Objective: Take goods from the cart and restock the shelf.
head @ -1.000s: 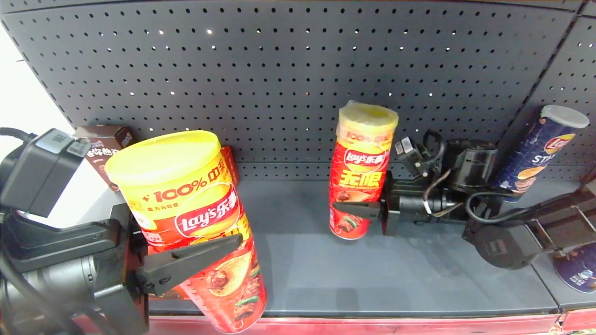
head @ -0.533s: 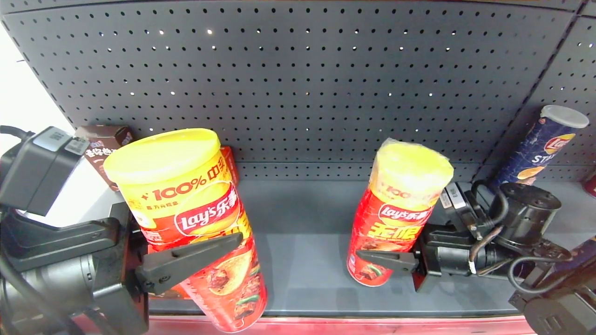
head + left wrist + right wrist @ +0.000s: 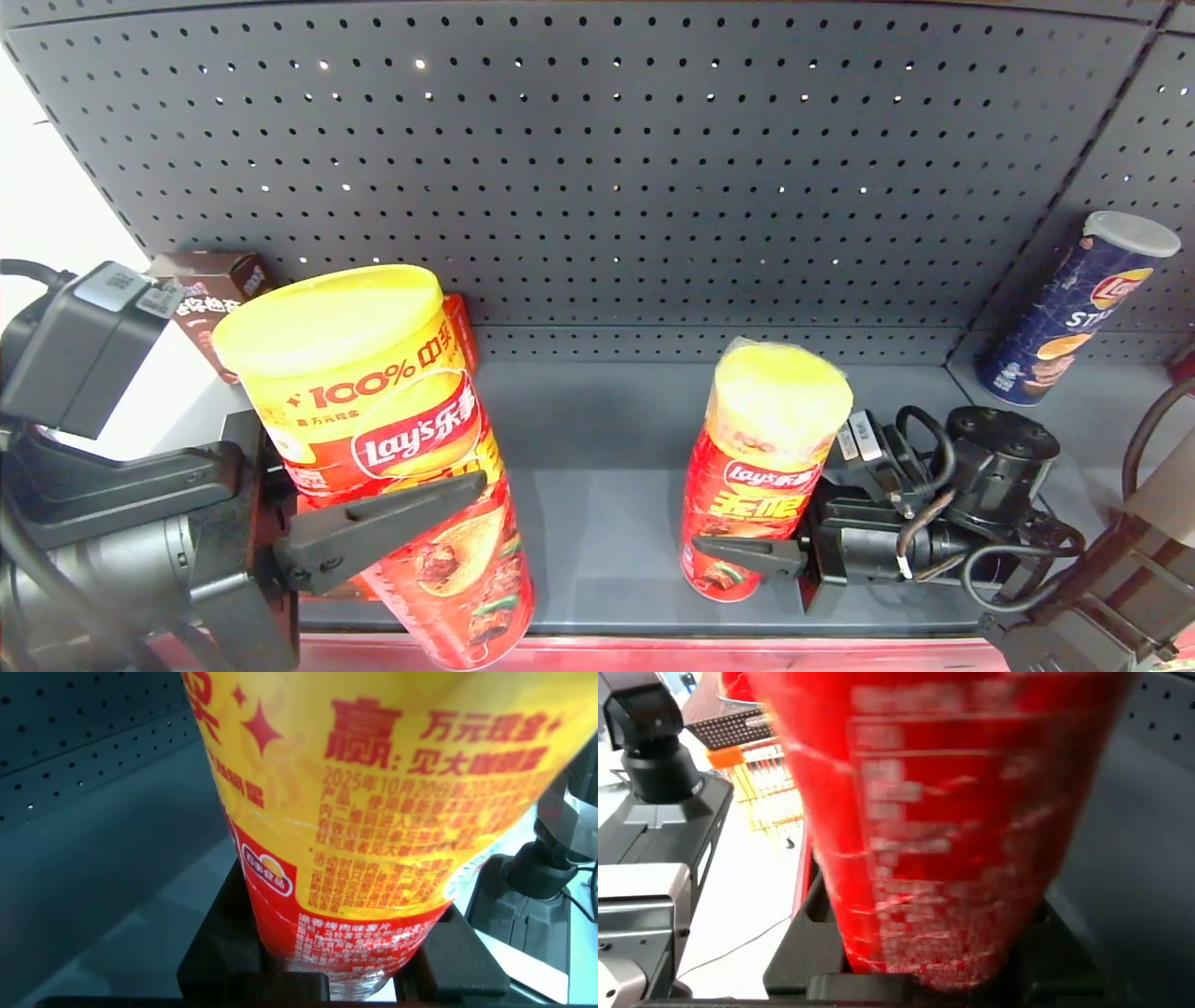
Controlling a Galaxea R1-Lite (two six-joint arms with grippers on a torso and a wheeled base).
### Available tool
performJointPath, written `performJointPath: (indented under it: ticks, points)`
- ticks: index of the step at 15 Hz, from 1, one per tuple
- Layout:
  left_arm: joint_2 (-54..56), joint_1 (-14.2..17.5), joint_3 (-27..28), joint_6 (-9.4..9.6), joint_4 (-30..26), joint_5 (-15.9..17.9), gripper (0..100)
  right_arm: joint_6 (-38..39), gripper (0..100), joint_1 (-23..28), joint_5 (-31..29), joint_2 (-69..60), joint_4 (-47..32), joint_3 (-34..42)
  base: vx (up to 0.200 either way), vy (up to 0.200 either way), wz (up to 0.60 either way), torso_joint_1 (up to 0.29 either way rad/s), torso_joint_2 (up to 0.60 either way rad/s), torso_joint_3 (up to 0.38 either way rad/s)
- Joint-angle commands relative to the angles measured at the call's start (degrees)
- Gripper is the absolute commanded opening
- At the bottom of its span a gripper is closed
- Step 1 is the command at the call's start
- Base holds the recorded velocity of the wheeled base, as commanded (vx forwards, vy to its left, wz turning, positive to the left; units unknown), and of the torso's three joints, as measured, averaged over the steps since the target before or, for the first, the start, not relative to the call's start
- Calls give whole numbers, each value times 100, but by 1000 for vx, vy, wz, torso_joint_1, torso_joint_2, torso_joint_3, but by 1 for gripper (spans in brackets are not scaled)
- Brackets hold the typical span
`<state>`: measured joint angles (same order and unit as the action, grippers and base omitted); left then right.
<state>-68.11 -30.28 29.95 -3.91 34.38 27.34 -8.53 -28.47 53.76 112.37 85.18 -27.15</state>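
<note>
- cans were clamped in both tools: the left tool [image 3: 415,509] gripped the large yellow-lidded can [image 3: 373,420] at the shelf's front edge, and the right tool [image 3: 742,553] gripped the smaller red can [image 3: 761,467] low over the shelf [image 3: 597,485], near its front.
- the step in hand looked like setting the smaller can down. it leaned slightly, so its base wanted levelling before release.
- bare shelf lay between the cans and back to the pegboard [image 3: 597,187]; the blue can [image 3: 1074,308] stood well apart.

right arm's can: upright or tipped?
Upright, leaning slightly: the red can has its yellow lid on top, base down, clamped in the right gripper. Whether it touches the shelf, cannot tell.
</note>
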Motion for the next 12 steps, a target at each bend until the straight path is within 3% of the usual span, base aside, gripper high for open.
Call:
performJointPath:
  ticks: [1, 6, 8, 12]
  points:
    - [-9, -4, -33, 5, 8, -1, 0, 1, 100, -36, -6, 39, -27, 61, 0, 0, 0, 0, 0, 0]
    - [-1, -4, -33, -4, 8, -1, 0, 10, 100, 104, -357, -339, 43, 315, 0, 0, 0, 0, 0, 0]
    - [8, -4, -42, 5, 8, -1, 0, 141, 100, 350, -419, -1007, 34, 869, 0, 0, 0, 0, 0, 0]
    - [17, -13, -42, 13, 8, 8, 0, 502, 100, 377, -595, -2721, -71, 1871, 0, 0, 0, 0, 0, 0]
